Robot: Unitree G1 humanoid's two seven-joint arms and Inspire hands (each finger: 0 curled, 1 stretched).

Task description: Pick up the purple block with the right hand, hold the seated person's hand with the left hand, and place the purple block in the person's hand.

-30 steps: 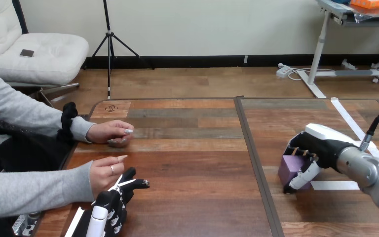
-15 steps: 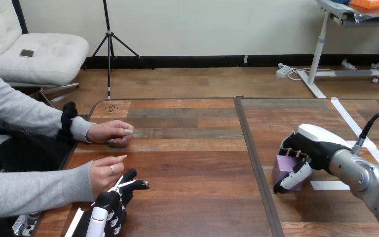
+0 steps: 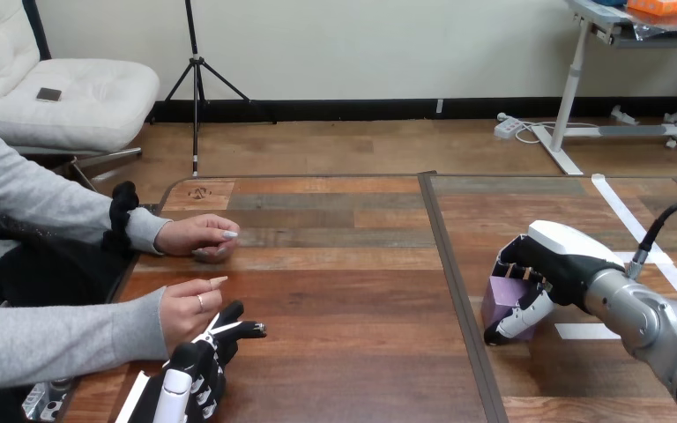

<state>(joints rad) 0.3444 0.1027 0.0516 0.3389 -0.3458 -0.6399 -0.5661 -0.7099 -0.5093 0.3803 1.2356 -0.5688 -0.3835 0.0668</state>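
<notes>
The purple block [image 3: 499, 298] is low over the right half of the wooden table [image 3: 344, 291]. My right hand [image 3: 557, 257] is shut on it, fingers curled over its top and thumb along its front. Whether the block touches the wood, I cannot tell. At the near left, my left hand [image 3: 196, 366] lies just beside the person's nearer hand [image 3: 183, 313], and its fingers [image 3: 240, 329] reach out straight past that hand without curling round it. The person's farther hand [image 3: 196, 236] rests on the table, apart from both of mine.
A dark seam [image 3: 448, 264] runs front to back between the table's two halves. White tape strips [image 3: 633, 231] lie on the right half, one short piece [image 3: 586, 331] just beside my right forearm. Bare wood spans the middle between the block and the person's hands.
My right hand has carried the purple block a short way left, toward the seam. The left hand and both of the person's hands have stayed put.
</notes>
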